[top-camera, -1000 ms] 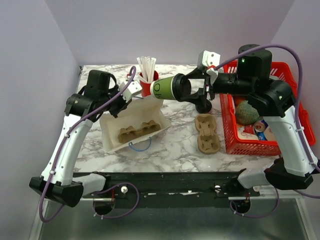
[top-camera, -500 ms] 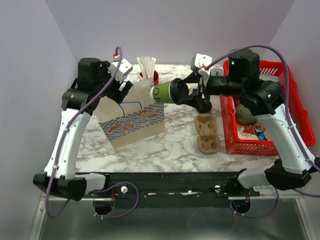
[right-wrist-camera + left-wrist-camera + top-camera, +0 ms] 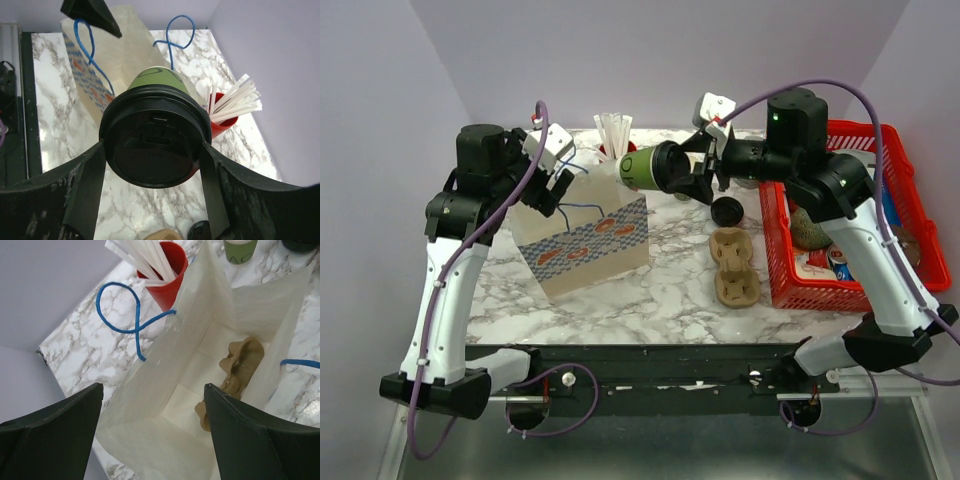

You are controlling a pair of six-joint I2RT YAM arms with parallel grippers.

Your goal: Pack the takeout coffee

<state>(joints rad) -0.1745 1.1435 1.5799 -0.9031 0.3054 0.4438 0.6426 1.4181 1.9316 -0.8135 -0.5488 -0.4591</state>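
Stood upright since the earlier frame: white paper bag with blue cord handles (image 3: 585, 250).
Left pincer (image 3: 153, 387) spread over its mouth; right pincer (image 3: 153, 145) pinches black-lidded green-banded paper cup (image 3: 648, 168) sideways, upper centre of frame.

Bag (image 3: 200, 345) mouth open; tray (image 3: 242, 360) perhaps crowding.

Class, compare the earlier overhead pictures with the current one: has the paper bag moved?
Yes. The paper bag has tipped up from lying on its side to standing upright, while the pulp tray to its right stayed put.
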